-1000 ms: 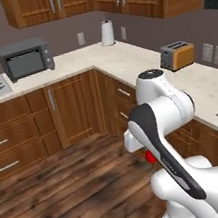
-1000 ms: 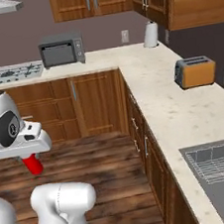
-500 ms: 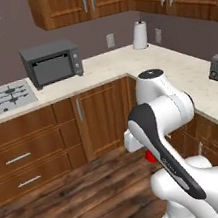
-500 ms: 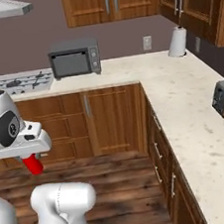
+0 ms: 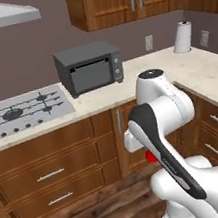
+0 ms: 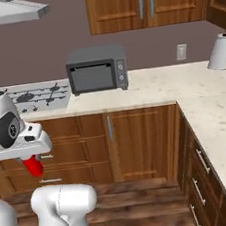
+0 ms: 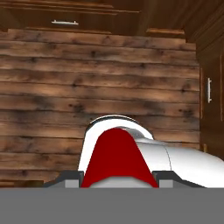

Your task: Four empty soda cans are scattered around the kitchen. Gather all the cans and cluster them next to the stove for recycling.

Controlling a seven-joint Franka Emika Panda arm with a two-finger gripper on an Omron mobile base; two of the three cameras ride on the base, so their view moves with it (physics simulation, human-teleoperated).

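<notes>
soda can [image 7: 116,158] sits clamped between the gripper's [image 6: 33,165] widely parted fingers, tucked low by the robot's body over the wood floor, likely for carrying; the stove [image 5: 20,113] lies far left on the counter.

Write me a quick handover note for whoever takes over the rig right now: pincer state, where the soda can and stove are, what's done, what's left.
Pincer: shut on a red soda can, held low in front of the base, over the wood floor; the hand view shows the can between the fingertips.
Stove: on the counter ahead and to the left, beside the microwave. No cans are visible next to it.
Done: one can picked up and carried to face the stove counter.
Left: set this can down on the counter next to the stove, then fetch the others; none of them is in sight from here.
</notes>
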